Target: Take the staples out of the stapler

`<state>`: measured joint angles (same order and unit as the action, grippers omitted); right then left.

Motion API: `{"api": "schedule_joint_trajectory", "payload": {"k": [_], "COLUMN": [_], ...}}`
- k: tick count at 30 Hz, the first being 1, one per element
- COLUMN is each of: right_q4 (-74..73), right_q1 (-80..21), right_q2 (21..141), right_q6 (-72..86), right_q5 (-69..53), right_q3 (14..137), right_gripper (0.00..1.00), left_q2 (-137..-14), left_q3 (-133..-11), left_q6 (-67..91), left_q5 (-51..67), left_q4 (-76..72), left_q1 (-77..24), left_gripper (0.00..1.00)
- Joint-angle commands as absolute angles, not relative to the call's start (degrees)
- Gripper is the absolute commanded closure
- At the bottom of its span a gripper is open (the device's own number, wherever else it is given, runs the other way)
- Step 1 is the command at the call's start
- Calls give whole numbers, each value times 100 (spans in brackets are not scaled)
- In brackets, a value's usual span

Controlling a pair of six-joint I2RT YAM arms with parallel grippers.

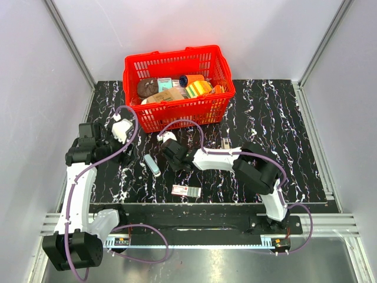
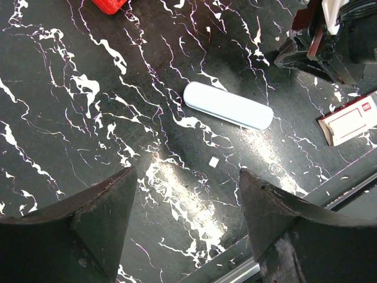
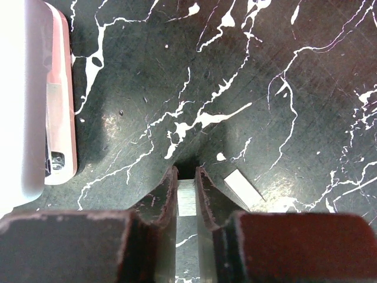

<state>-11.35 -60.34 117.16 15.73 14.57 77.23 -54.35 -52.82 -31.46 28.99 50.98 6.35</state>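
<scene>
R tool (image 3: pixel 186 174) pinches staples (image 3: pixel 186 203) — stapler (image 2: pixel 228 105) nearby.

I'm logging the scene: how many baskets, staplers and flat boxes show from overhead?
Red basket: 1
Stapler: 1
White-and-red box: 1
Total: 3

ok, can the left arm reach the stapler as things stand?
Probably yes. The stapler lies flat on bare table ahead of the open left end effector, nothing between. The right end effector, shut on staples, sits close by.
</scene>
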Motion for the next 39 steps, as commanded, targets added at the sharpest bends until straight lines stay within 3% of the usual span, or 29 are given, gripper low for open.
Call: {"api": "schedule_joint_trajectory", "payload": {"k": [1, 11, 22, 39], "right_q4": [-1397, -2328, -3498, -4210], "right_q1": [-6064, -6065, -6424, -7040], "right_q2": [11558, 10487, 9299, 9984], "right_q6": [1679, 2538, 5508, 7830], "right_q5": [1731, 2057, 2188, 2619], "right_q3": [7629, 7664, 6408, 6820], "right_gripper": [85, 98, 100, 100], "left_q2": [-5335, -5677, -5678, -5256], "left_q3": [-5238, -5194, -4966, -4606], "left_q6": [-3138, -3392, -3366, -3533], "left_q5": [3155, 3849, 3446, 3067], "left_q4": [4966, 4957, 4500, 4518], "left_q1": [677, 598, -104, -149], "left_gripper": [25, 19, 19, 19]}}
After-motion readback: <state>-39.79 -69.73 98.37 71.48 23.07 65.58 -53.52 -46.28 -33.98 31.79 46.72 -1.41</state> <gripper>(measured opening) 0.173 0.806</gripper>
